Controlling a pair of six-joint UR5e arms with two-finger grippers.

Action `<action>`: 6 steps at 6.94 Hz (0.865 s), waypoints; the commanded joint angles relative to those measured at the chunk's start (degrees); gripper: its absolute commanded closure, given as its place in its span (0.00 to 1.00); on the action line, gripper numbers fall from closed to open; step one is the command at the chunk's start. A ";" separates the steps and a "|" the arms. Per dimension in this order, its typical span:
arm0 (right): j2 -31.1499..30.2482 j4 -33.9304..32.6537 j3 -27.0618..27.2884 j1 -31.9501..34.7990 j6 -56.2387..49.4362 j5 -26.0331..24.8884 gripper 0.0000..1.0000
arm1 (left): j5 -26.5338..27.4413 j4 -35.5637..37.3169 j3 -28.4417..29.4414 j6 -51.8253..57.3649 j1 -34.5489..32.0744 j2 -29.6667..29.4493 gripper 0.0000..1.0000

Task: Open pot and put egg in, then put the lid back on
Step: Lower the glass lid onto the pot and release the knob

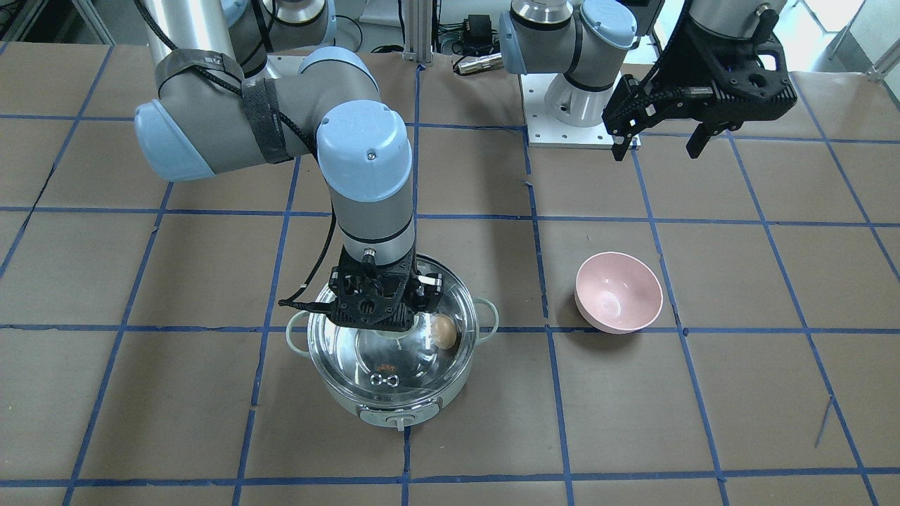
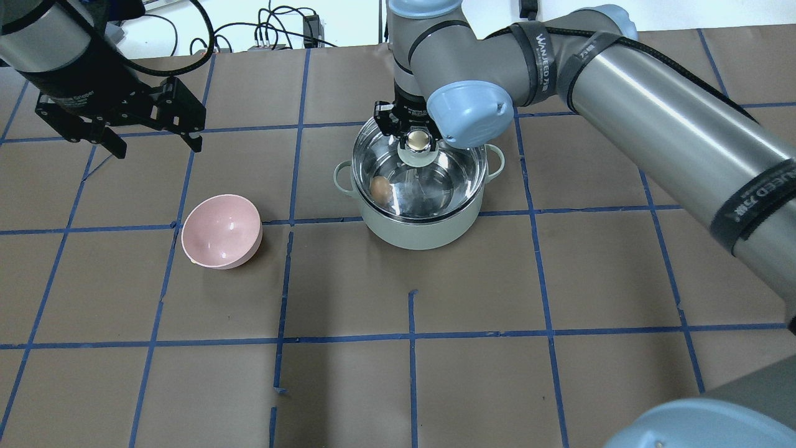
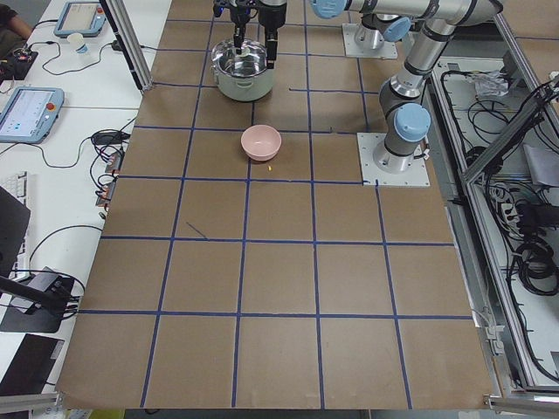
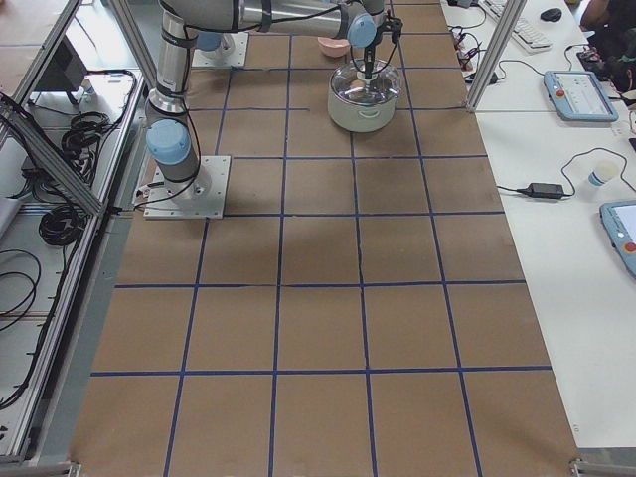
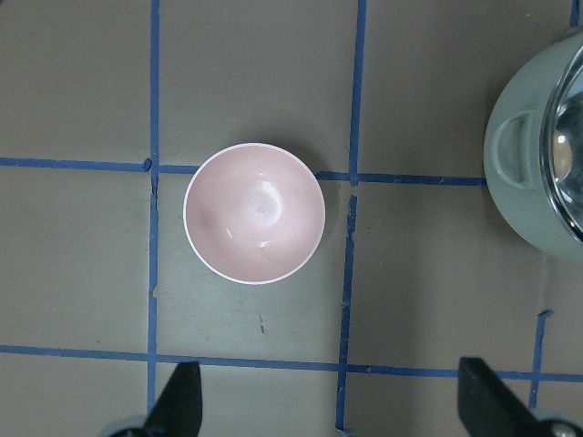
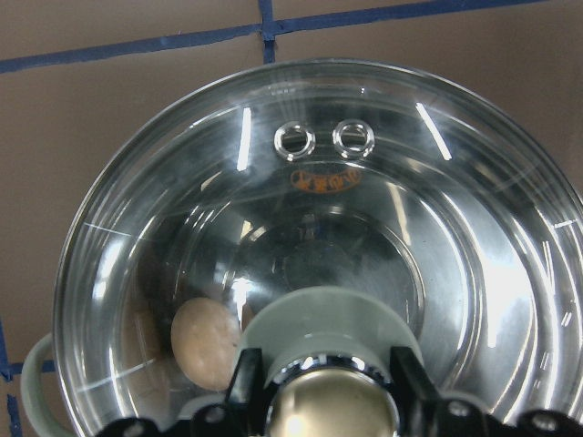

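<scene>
glass lid (image 6: pixel 319 214) gripped; egg (image 6: pixel 205 344) in pot (image 2: pixel 423 231)

pot (image 2: pixel 423 233) mouth closed off by lid (image 1: pixel 383 362), right gripper (image 2: pixel 415 142) above — pink bowl (image 2: pixel 221 231) well apart, room between

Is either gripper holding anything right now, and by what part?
The right gripper grips the lid by its central knob. The left gripper is open and holds nothing.
</scene>
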 commanded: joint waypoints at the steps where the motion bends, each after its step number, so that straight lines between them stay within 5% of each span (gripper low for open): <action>1: 0.05 0.23 -0.17 0.00 -0.13 0.10 0.93 | 0.00 0.00 0.00 0.00 0.00 0.00 0.00; 6: -0.13 1.72 -0.17 -0.09 -0.13 -0.08 0.93 | 0.00 0.00 -0.09 0.00 0.00 -0.09 0.00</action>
